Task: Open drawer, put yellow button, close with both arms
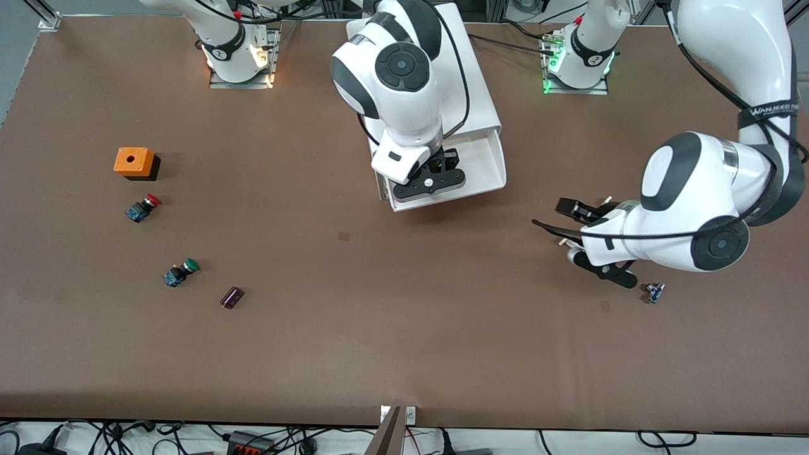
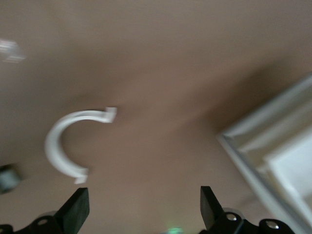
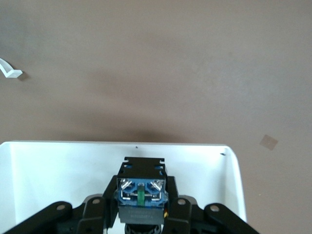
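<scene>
The top drawer (image 1: 490, 165) of the white cabinet (image 1: 471, 88) is pulled open toward the front camera. My right gripper (image 1: 430, 181) is over the open drawer, shut on the yellow button (image 3: 140, 191). Only the button's blue base and black body show in the right wrist view. Its cap is hidden under the fingers. The drawer's white floor (image 3: 48, 175) lies just below it. My left gripper (image 1: 592, 240) is open and empty, high over bare table toward the left arm's end. In its wrist view (image 2: 144, 209) the drawer's corner (image 2: 273, 156) shows off to one side.
A white C-shaped clip (image 2: 61, 144) lies on the table by my left gripper, and a small blue part (image 1: 654, 292) lies nearer the front camera. Toward the right arm's end are an orange box (image 1: 134, 162), a red button (image 1: 143, 207), a green button (image 1: 181, 272) and a dark cylinder (image 1: 232, 297).
</scene>
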You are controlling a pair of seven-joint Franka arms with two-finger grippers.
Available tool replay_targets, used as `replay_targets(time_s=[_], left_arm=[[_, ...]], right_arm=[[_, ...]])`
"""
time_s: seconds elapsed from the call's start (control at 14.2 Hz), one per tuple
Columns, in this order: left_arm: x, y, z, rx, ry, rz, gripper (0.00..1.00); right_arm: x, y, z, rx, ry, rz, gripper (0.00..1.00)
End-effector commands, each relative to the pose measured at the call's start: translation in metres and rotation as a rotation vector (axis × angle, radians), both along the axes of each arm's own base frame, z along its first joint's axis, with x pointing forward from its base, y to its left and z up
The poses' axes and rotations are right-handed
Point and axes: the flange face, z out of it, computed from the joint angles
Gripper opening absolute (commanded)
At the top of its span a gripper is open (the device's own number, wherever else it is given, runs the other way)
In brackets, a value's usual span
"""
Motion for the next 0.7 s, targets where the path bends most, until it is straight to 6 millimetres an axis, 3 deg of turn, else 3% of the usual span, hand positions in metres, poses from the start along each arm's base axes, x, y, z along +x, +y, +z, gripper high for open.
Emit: replay_targets(time_s=[0.0,0.56,0.63], left_arm=[[0.014,-0.008,0.019,0.114,-0.087,0.010,1.00],[0.017,-0.011,0.014,0.136,-0.111,0.112,1.00],[0.017,-0.011,0.014,0.138,-0.112,0.124,1.00]], right_arm=[[-0.008,0.012,-0.004,0.015,0.020,-0.015,0.00],[-0.021,0.026,-0.026,-0.008,0.041,0.006,0.00],[-0.023,0.027,-0.026,-0.009,0.042,0.006,0.12]])
